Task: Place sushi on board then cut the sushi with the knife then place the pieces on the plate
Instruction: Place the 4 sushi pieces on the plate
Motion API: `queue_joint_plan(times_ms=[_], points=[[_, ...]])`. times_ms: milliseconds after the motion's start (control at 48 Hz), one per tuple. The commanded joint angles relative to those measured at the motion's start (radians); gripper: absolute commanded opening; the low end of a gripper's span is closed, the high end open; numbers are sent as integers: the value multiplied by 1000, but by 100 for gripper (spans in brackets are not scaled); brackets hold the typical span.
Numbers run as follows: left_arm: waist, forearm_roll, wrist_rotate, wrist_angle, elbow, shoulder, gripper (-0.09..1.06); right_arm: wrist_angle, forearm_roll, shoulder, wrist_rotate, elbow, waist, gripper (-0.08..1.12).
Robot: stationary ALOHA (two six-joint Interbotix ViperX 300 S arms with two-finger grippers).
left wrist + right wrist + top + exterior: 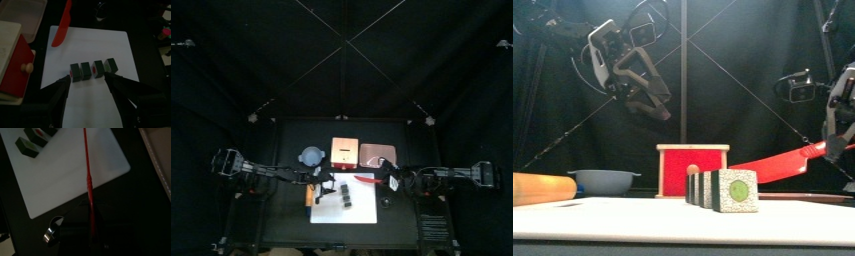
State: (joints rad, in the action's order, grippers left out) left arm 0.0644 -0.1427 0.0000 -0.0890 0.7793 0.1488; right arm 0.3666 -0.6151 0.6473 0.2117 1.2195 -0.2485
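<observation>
Black bench [285,226], board [87,45] mid-frame: sushi [92,70] is hovered over by the open left hand [88,81]; knife [780,162] gripped in the right hand [91,214] is best dropped square, imo.

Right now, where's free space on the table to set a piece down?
Bare: board right of the sushi roll, up to the red knife; pink tray looks empty. Crowded: left gripper above the roll; bowl, box, tray side by side at back.

Top overhead, front level, wrists close; share board [358,210].
</observation>
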Motion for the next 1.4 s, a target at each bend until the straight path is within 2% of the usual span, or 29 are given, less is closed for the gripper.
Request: queue_joint_plan(times_ms=[21,188,479,646,938,1208,1396], points=[[-5,0,2,-9,-5,17,91,9,-5,28,3,6,-40,16],[-5,-3,-2,-9,5,15,91,25,-28,35,3,11,-51,23],[-5,-6,-2,-9,9,15,91,40,-64,21,3,17,-49,46],[-5,-8,-2,-9,11,12,91,46,-64,23,3,15,-49,55],[-3,-8,-2,-8,9,12,91,44,-57,20,3,8,-51,79],[-3,-6,-3,-9,12,11,91,9,-6,18,8,-48,-32,81],[2,-8,2,-15,32,11,91,-117,49,-15,9,-132,86,81]])
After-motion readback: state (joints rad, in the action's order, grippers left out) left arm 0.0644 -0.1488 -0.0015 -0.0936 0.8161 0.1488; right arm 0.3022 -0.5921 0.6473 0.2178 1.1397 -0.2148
